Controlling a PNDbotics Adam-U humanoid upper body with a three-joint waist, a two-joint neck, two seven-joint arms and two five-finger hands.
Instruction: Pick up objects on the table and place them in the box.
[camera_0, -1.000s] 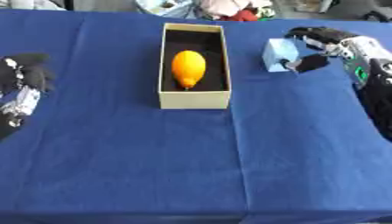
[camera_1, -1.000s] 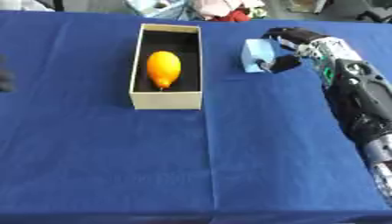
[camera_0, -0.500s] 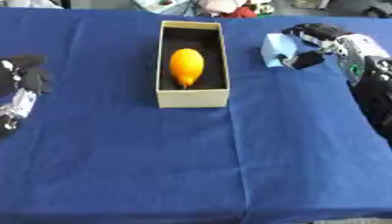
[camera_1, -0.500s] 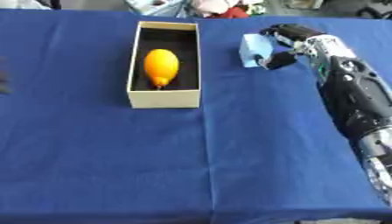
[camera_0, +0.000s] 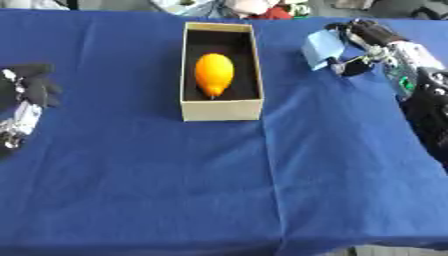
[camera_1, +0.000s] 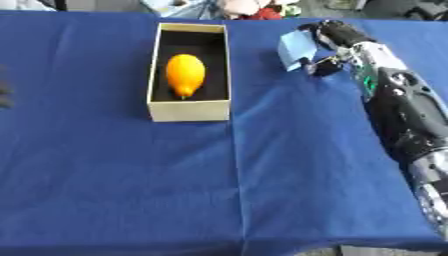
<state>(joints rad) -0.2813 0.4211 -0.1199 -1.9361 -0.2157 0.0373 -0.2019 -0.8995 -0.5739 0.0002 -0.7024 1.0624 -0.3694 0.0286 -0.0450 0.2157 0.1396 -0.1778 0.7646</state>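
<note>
Right hand (camera_0: 363, 47) at the far right of the table, fingers and thumb curled round a light blue object (camera_0: 320, 46), flat-sided, a small cube-shaped block or box; cannot tell whether it is clear of the blue tablecloth (camera_0: 262, 175) or resting on it; the object sits on the hand's left side, toward the box.

Cardboard box (camera_0: 220, 108) lies left of that hand, long axis running near to far, dark-lined, open-topped; an orange fruit-like item (camera_0: 213, 73), lemon-shaped, lies inside it about mid-length, so one object looks already stowed.

Left hand (camera_0: 31, 90) idle at the left edge of the table, fingers loosely bent, holding nothing, well apart from the box.

Judged step: grasp made on the blue object, carry to the box not yet done; next move calls for lifting enough to clear the box's right wall, travelling left, and releasing over the free floor at the far or near end of the box, beside the orange item rather than on it.
</note>
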